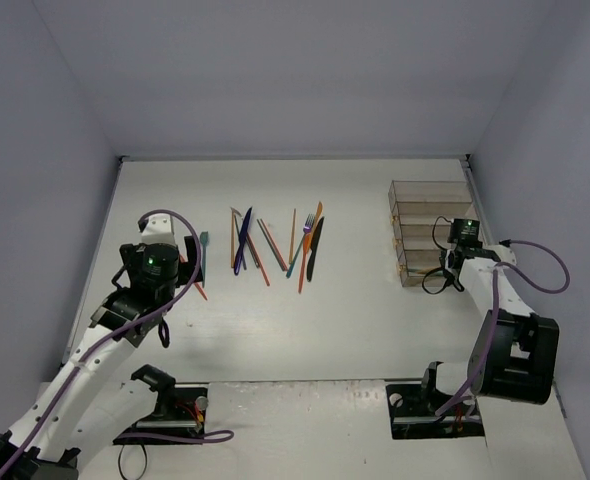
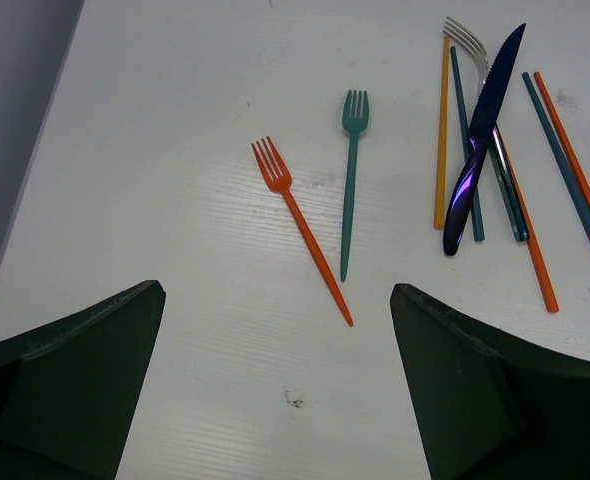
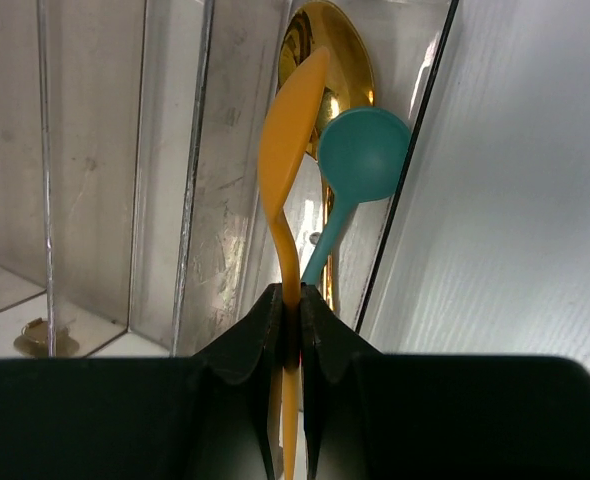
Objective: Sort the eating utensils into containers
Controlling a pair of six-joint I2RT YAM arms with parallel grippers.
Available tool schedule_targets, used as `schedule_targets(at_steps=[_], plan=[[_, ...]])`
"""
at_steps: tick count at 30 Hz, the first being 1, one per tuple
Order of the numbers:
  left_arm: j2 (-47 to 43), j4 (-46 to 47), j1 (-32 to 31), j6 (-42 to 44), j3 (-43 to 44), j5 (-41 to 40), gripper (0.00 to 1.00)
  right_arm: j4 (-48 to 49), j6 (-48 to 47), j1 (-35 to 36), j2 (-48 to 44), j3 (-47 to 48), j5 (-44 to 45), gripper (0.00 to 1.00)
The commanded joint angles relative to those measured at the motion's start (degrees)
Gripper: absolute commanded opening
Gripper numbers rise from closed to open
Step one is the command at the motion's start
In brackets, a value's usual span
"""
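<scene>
Several utensils (image 1: 275, 245) lie in a loose bunch at mid-table. An orange fork (image 2: 300, 225) and a teal fork (image 2: 351, 185) lie apart at its left, and a navy knife (image 2: 483, 140) lies among chopsticks. My left gripper (image 2: 278, 330) is open and empty, hovering just short of the two forks; it also shows in the top view (image 1: 187, 262). My right gripper (image 3: 292, 310) is shut on an orange spoon (image 3: 290, 170), held over a compartment of the clear containers (image 1: 430, 215). A gold spoon (image 3: 340, 60) and a teal spoon (image 3: 363, 155) lie in that compartment.
The containers stand near the right wall; the right gripper (image 1: 443, 272) is at their near end. The clear divider walls (image 3: 175, 200) of neighbouring compartments show to the left of the held spoon. The table's left edge (image 2: 35, 180) is close to the forks.
</scene>
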Motion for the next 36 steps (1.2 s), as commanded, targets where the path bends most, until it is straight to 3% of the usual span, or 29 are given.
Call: schedule_targets(at_steps=[1, 10, 14, 20, 22, 24, 26, 29, 32, 36], plan=[[0.2, 3.1, 0.3, 0.9, 1.5, 0.0, 0.96, 2.8, 5.8, 0.0, 1.5, 2.0, 0.9, 0.0], [0.0, 2.6, 0.3, 0.8, 1.7, -1.5, 0.96, 3.6, 8.7, 0.0, 3.5, 2.3, 1.8, 0.1], [0.1, 2.5, 0.3, 0.8, 1.7, -1.7, 0.96, 3.6, 5.9, 0.1, 3.2, 3.6, -0.1, 0.22], [0.3, 2.9, 0.5, 1.0, 1.7, -2.0, 0.95, 3.6, -5.6, 1.2, -1.1, 7.3, -2.9, 0.42], [0.4, 3.0, 0.7, 1.0, 1.7, -2.1, 0.96, 3.5, -10.1, 2.5, -2.9, 9.1, -3.5, 0.53], [0.6, 3.0, 1.1, 1.0, 1.7, -2.0, 0.95, 3.5, -17.4, 5.8, -3.3, 11.3, -4.1, 0.63], [0.8, 3.1, 1.3, 1.0, 1.7, -1.8, 0.95, 3.3, -24.7, 10.4, -2.3, 15.2, -5.2, 0.67], [1.1, 3.3, 1.9, 1.3, 1.8, -1.2, 0.95, 2.3, -32.0, 17.0, 0.7, 20.9, -6.1, 0.67], [1.6, 2.7, 2.1, 2.0, 2.2, -1.5, 0.95, 1.3, -37.5, 28.4, 4.1, 25.2, -2.1, 0.67], [1.0, 0.2, 2.1, 1.8, 2.9, -1.5, 0.96, 0.6, -39.0, 35.6, 11.4, 30.0, -0.5, 0.67]])
